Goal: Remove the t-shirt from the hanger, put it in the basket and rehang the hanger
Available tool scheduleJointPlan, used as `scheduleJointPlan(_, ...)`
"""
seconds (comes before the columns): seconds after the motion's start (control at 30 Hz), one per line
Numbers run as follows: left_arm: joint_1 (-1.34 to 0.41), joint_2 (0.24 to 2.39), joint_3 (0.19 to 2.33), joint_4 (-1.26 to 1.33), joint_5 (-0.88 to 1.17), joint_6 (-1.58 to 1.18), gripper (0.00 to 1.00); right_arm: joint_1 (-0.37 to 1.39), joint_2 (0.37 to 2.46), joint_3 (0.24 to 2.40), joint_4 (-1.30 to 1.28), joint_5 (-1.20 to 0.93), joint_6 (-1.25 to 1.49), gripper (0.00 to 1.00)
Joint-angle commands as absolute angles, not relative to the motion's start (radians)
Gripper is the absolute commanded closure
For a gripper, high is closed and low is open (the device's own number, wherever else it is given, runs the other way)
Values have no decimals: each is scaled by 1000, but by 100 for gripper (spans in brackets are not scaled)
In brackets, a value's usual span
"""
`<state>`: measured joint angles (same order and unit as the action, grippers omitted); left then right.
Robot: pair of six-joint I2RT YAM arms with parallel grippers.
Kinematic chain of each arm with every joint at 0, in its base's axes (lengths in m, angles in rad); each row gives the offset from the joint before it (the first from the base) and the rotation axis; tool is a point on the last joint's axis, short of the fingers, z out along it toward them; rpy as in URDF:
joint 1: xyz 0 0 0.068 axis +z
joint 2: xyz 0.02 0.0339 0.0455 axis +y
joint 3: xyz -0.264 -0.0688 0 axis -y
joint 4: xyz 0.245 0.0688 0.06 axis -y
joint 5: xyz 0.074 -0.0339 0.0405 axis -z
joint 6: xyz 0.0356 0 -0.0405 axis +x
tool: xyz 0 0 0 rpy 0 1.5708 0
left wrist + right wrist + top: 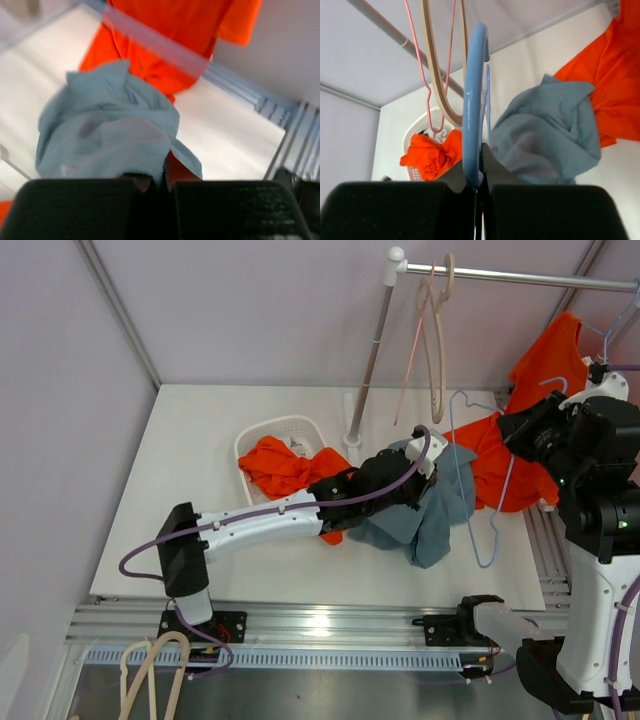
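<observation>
A grey-blue t-shirt (432, 515) hangs crumpled over the table from my left gripper (428, 468). In the left wrist view that gripper (162, 179) is shut on a fold of the t-shirt (110, 130). A light-blue wire hanger (482, 495) hangs just right of the shirt. My right gripper (504, 427) holds it up near its top. In the right wrist view that gripper (479, 175) is shut on the blue hanger (473, 100), with the t-shirt (550, 132) beyond it. I cannot tell whether any cloth still loops the hanger.
An orange t-shirt (540, 390) hangs from the rail (520, 278) at the back right, behind the hanger. A white basket (262, 435) holds another orange garment (285, 468). A beige hanger (437, 335) and a pink hanger (412, 350) hang on the rail by its post (368, 360).
</observation>
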<state>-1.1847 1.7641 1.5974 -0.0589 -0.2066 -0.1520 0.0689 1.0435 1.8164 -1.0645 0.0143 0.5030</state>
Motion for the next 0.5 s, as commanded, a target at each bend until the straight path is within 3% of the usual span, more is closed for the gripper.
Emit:
scheduleJointPlan(0.0, -1213, 1669, 1531, -107, -149, -207, 99, 71, 1051, 1891, -1028, 97, 427, 100)
scheduleJointPlan(0.3, -1287, 1412, 1459, -190, -279, -141, 99, 71, 1178, 1850, -759, -24, 284, 100)
scheduleJointPlan(0.47, -1125, 1313, 1535, -245, -282, -107, 99, 72, 1245, 1802, -577, -8, 198, 100)
